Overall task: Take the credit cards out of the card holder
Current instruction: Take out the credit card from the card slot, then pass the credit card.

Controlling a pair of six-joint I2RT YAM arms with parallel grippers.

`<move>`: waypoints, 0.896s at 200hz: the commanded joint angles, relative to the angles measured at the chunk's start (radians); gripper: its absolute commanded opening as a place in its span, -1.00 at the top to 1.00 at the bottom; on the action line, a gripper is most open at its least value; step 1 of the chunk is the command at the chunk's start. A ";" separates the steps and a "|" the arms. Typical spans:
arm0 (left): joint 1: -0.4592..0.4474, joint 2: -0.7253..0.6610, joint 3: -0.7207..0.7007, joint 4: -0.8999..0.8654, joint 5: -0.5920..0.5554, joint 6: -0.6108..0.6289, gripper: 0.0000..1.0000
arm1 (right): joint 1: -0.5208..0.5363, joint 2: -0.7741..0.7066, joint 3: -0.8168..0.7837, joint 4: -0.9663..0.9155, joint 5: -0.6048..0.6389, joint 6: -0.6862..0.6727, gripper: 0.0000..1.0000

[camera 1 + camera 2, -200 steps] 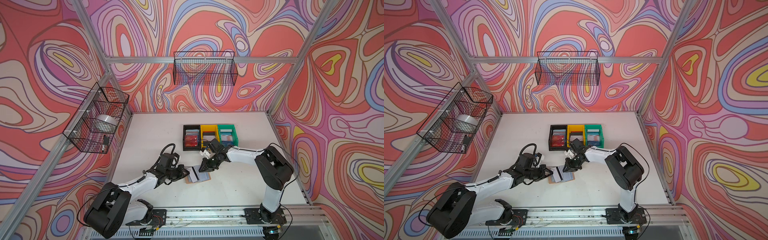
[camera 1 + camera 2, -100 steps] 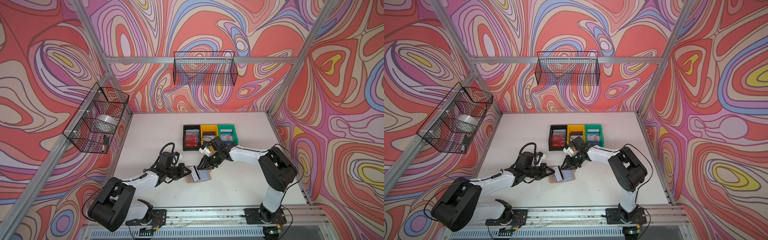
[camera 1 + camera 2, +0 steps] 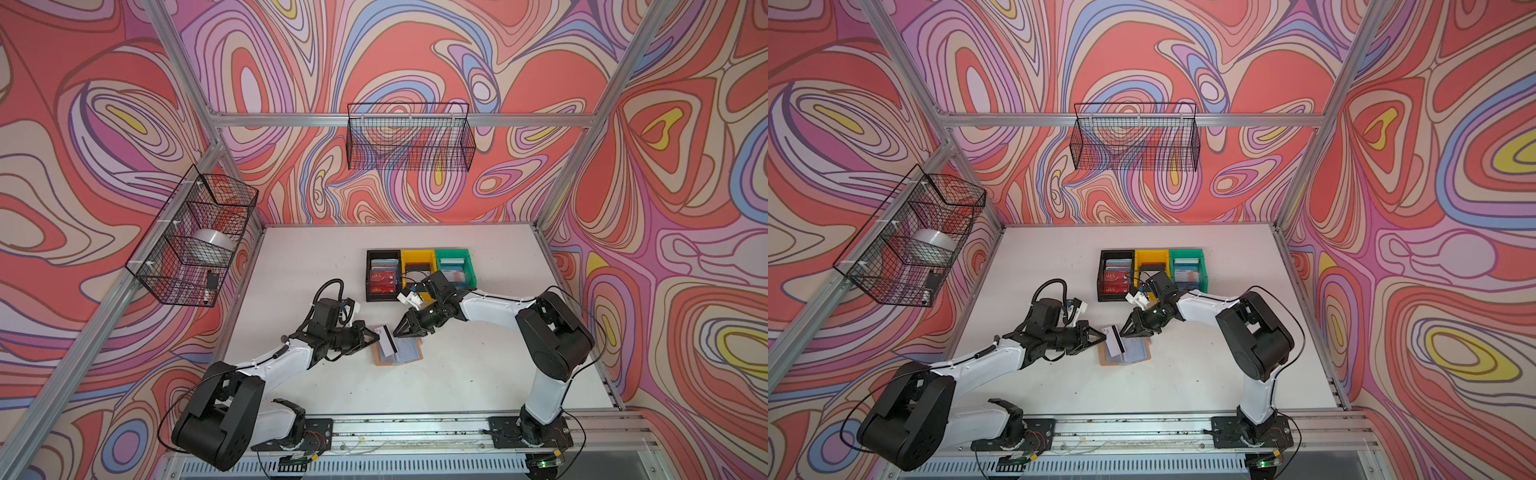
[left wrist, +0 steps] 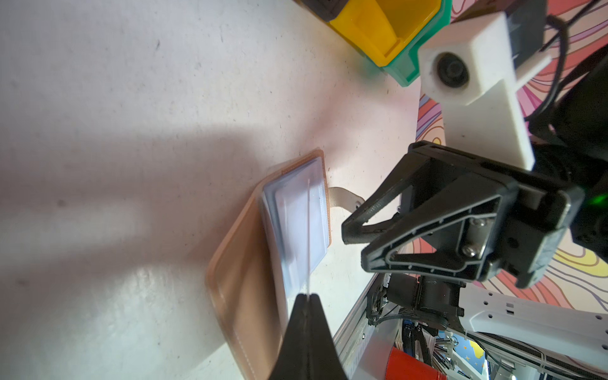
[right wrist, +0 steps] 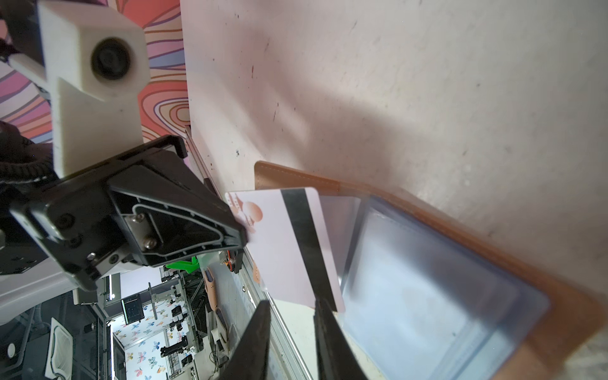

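- The card holder lay open and flat on the white table, between the two arms and nearer to the front rail than the three bins.
- Its clear sleeves faced up. The tan cover showed around them.
- The left gripper was closed on the edge of one white card with a dark stripe.
- This card was out of the sleeves and was held tilted over the left part of the holder. In the left wrist view it appeared edge-on as a thin line between the pinched fingers.
- The right gripper pointed down toward the holder, just beside the card, with its jaws a little apart and nothing between them.
- In the right wrist view the card was seen past the right gripper's two fingertips, and the left gripper gripped its side.
- Other cards were in the black bin, the yellow bin and the green bin.
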 commanded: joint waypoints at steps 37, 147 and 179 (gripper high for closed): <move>0.009 0.025 -0.002 0.061 0.050 -0.018 1.00 | -0.042 0.079 -0.017 0.045 -0.100 -0.050 0.46; 0.009 0.021 -0.008 0.082 0.067 -0.033 1.00 | -0.060 0.120 -0.017 0.100 -0.178 -0.049 0.35; 0.008 0.010 -0.015 0.085 0.072 -0.037 1.00 | -0.062 0.134 -0.017 0.116 -0.193 -0.049 0.30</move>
